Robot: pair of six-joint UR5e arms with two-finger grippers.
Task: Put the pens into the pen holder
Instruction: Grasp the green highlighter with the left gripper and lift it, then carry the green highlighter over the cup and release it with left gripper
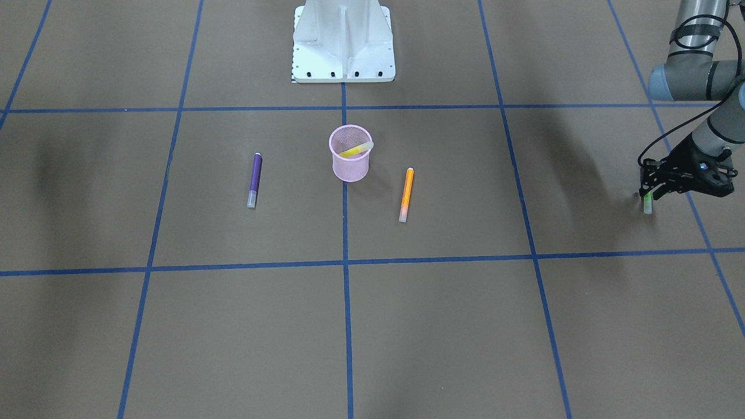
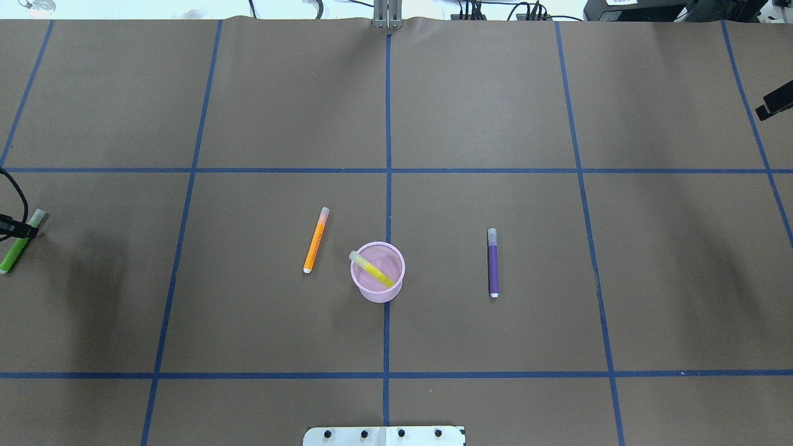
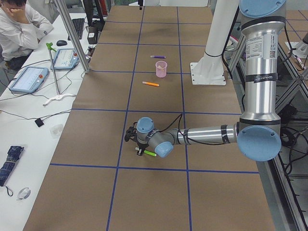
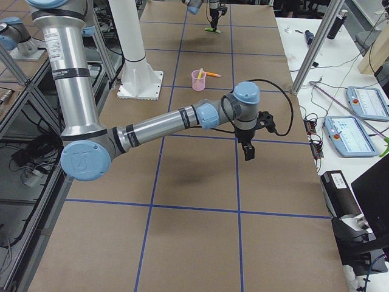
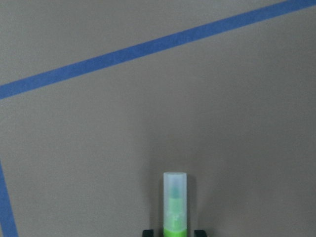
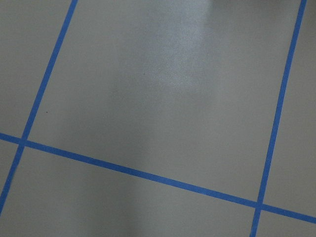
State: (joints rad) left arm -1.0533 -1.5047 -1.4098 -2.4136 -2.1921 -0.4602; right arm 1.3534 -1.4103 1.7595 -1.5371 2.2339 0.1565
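The pink mesh pen holder [image 1: 350, 166] [image 2: 378, 286] stands upright at the table's middle, and the yellow pen [image 1: 356, 150] [image 2: 375, 271] leans inside it. The orange pen [image 1: 406, 194] [image 2: 315, 241] and the purple pen [image 1: 254, 179] [image 2: 493, 263] lie flat on either side of the holder. My left gripper [image 1: 648, 191] [image 2: 23, 233] is far out at the table's left end, low over the table. It is closing on the green pen [image 1: 647, 205] [image 2: 13, 253] [image 5: 175, 207], whose cap sticks out past the fingertips. My right gripper [image 2: 765, 111] [image 4: 248, 155] hovers over bare table; I cannot tell how its jaws stand.
The white robot base [image 1: 343, 46] [image 2: 384, 435] stands behind the holder. Blue tape lines grid the brown table. Side benches hold control tablets [image 3: 30, 79] [image 4: 352, 134], metal posts [image 3: 72, 36] and a seated person [image 3: 19, 24].
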